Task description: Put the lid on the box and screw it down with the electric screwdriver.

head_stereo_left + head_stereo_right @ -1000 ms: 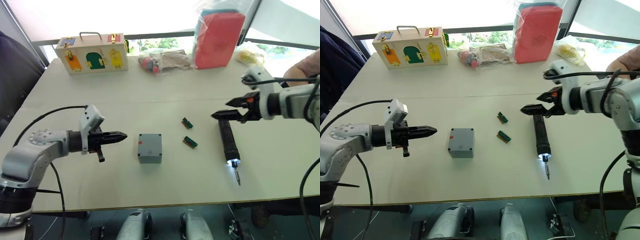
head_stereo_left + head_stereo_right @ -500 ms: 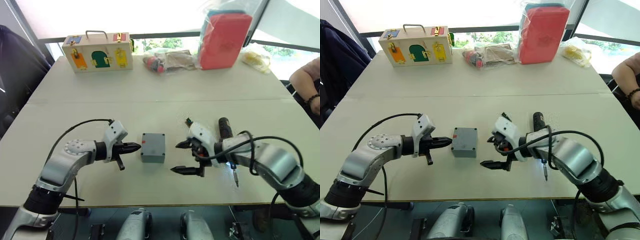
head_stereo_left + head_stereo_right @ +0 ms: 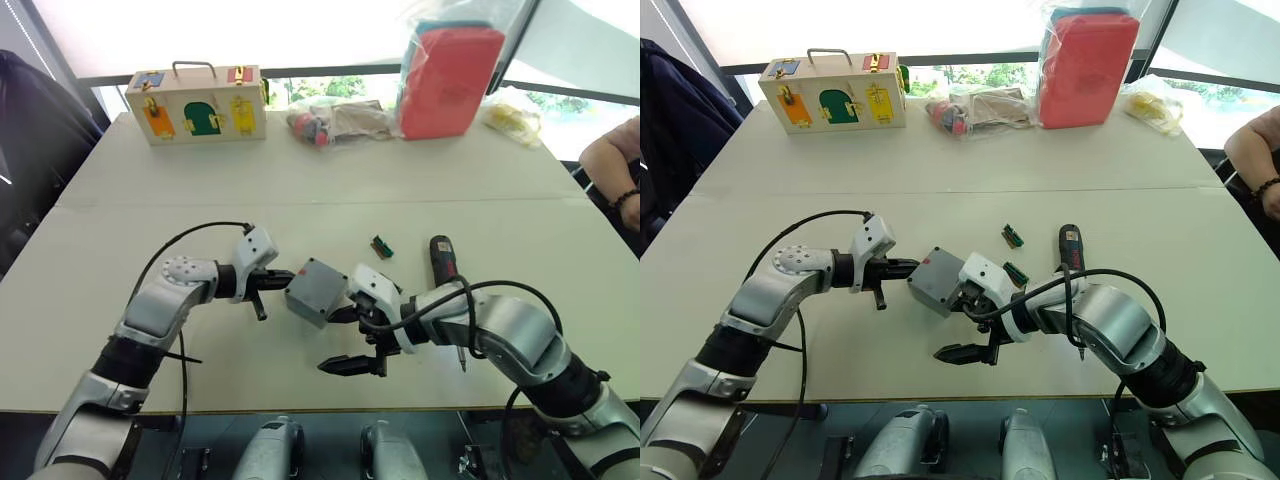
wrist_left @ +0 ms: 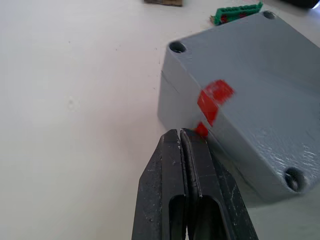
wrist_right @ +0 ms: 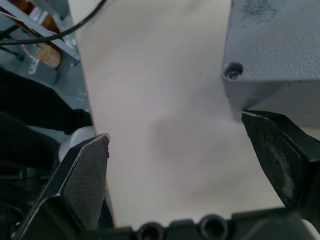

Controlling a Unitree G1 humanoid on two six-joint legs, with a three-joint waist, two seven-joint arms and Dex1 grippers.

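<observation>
The grey box [image 3: 315, 290] sits askew near the table's front middle, turned but lying flat. On top lies the lid [image 4: 250, 75], with a seam below it, corner screw holes and red marks on the side [image 4: 215, 95]. My left gripper [image 3: 278, 277] is shut, with its tip against the box's left side. On the other side my right gripper [image 3: 345, 340] is open: one finger [image 5: 280, 150] touches the box's edge and the other [image 5: 85, 175] hangs free over the table. The electric screwdriver [image 3: 443, 258] lies flat beyond my right forearm, held by neither gripper.
Two small green blocks [image 3: 1012, 235] [image 3: 1014, 272] lie between the box and the screwdriver. A wooden case with coloured doors [image 3: 197, 103], bagged items [image 3: 330, 120] and a red package [image 3: 447, 65] line the far edge. A person's arm [image 3: 615, 160] rests at the right edge.
Both grippers have closed in on the box, the left from the left and the right from the right. The box has turned between them.
</observation>
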